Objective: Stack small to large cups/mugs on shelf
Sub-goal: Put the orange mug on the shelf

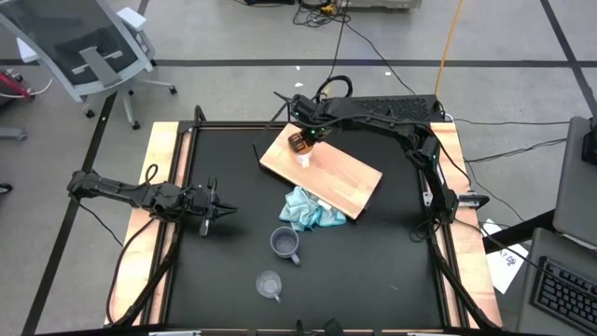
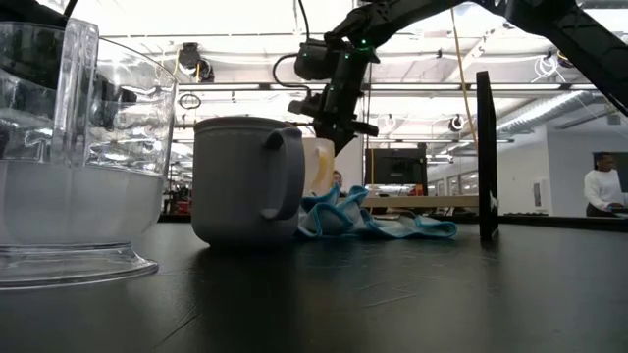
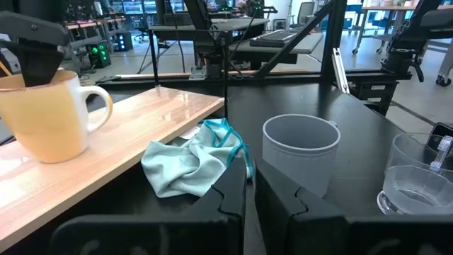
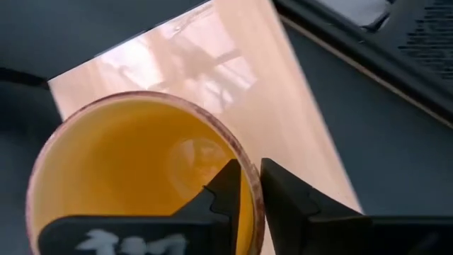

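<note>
The orange mug (image 1: 300, 143) with a white handle stands upright on the light-wood shelf (image 1: 347, 179) near its far left corner. My right gripper (image 4: 251, 195) reaches down onto the mug's rim and is shut on it. The grey-blue mug (image 1: 284, 245) and the clear cup (image 1: 269, 285) stand on their bases on the black table, near of the shelf. My left gripper (image 1: 229, 213) waits shut at the table's left, pointing level toward the mugs and touching nothing. My right gripper has the orange mug's rim (image 4: 256, 212) between its two fingers, one finger inside the mug (image 4: 225, 195) and one outside. The fingers come from above, slanting down. The mug stands upright with its base on the shelf (image 3: 141, 127).
A crumpled light blue cloth (image 1: 312, 210) lies against the shelf's near edge, between the shelf and the grey-blue mug. A thin dark upright post (image 2: 484, 157) stands at the right in the low view. Wooden side rails (image 1: 154, 187) border the black table.
</note>
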Tool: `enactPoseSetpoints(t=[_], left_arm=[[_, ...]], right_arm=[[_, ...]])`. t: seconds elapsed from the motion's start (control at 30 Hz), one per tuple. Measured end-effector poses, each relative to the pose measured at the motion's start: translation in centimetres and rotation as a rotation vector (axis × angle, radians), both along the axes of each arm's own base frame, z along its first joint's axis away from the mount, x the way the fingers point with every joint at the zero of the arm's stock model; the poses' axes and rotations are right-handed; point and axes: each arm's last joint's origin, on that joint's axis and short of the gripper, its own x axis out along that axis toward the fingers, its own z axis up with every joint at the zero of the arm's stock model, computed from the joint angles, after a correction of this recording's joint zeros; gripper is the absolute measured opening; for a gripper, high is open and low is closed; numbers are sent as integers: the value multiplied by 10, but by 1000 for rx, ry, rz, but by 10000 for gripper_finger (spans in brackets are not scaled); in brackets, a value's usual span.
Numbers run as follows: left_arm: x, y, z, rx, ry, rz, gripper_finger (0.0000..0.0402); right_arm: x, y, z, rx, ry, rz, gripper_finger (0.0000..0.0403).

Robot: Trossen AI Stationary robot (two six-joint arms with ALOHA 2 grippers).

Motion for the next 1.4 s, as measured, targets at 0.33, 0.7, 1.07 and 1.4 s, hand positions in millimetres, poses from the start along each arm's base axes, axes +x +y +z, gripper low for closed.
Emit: enactPoseSetpoints(t=[0.33,0.7,1.07,1.4], left_arm=[[0,0,0,0,0,0,31],[0,0,0,0,0,0,31],[0,0,0,-13,1,1,31],[0,0,0,-19,5,-11,31]], right_arm=[[4,0,2,-18,-36,16,59],[9,0,4,-10,-98,64,118],[7,1,13,-24,-124,68,175],[-15,15,69,-91,-227,96,178]])
